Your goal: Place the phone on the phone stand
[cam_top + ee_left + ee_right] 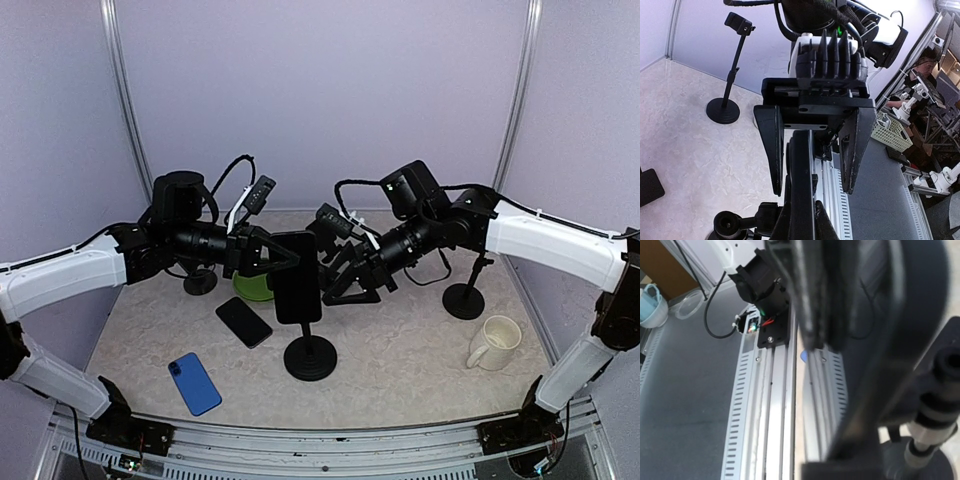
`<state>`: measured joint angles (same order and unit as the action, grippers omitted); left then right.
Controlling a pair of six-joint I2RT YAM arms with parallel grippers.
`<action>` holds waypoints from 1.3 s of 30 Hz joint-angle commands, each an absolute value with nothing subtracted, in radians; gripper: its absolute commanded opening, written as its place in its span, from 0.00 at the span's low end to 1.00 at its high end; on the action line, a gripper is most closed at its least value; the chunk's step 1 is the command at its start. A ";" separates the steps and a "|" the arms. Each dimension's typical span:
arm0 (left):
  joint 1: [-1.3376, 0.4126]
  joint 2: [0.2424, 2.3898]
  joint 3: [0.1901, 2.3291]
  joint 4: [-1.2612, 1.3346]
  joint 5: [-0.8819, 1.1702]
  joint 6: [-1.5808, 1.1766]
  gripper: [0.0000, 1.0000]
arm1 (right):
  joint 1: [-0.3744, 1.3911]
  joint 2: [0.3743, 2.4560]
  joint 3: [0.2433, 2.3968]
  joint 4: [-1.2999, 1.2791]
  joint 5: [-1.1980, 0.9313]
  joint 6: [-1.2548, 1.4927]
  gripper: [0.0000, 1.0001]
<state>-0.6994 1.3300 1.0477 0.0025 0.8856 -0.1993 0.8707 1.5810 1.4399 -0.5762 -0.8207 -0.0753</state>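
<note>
Black slab phone (297, 277) stands upright atop the black round-based phone stand (310, 358) near the middle of the marbled table (400, 385) in your overhead view. Your left gripper (271, 261) meets the phone's left edge, and your right gripper (331, 281) sits just to its right. From your left wrist the phone shows edge-on, your left fingers (781, 223) pinched on it, while the right fingers (774, 150) stand spread beyond it, clear of it. Your right wrist view is too blurred to tell any grip; a silver slotted rail (765, 410) shows below.
</note>
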 commanded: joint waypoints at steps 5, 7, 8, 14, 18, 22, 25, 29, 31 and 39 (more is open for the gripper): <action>-0.730 1.345 0.983 0.175 0.865 -0.341 0.00 | 0.877 1.528 1.425 -0.554 -0.778 -0.034 0.66; -0.739 1.347 0.980 0.186 0.863 -0.344 0.00 | 0.877 1.528 1.438 -0.553 -0.777 -0.027 0.67; -0.743 1.347 0.979 0.187 0.860 -0.344 0.00 | 0.877 1.528 1.443 -0.550 -0.775 -0.022 0.67; -0.750 1.345 0.982 0.183 0.854 -0.344 0.00 | 0.877 1.541 1.468 -0.510 -0.805 0.020 0.67; -0.752 1.343 0.980 0.181 0.852 -0.342 0.00 | 0.877 1.554 1.471 -0.494 -0.815 0.045 0.66; -0.753 1.341 0.980 0.180 0.844 -0.342 0.00 | 0.877 1.577 1.465 -0.521 -0.823 0.053 0.56; -0.753 1.342 0.982 0.178 0.841 -0.344 0.00 | 0.877 1.582 1.459 -0.527 -0.807 0.065 0.53; -0.755 1.343 0.983 0.179 0.839 -0.343 0.00 | 0.877 1.588 1.454 -0.531 -0.793 0.073 0.52; -0.755 1.345 0.983 0.179 0.838 -0.343 0.00 | 0.876 1.594 1.456 -0.531 -0.793 0.077 0.46; -0.760 1.337 1.007 0.111 0.728 -0.333 0.32 | 0.877 1.609 1.480 -0.531 -0.804 0.063 0.03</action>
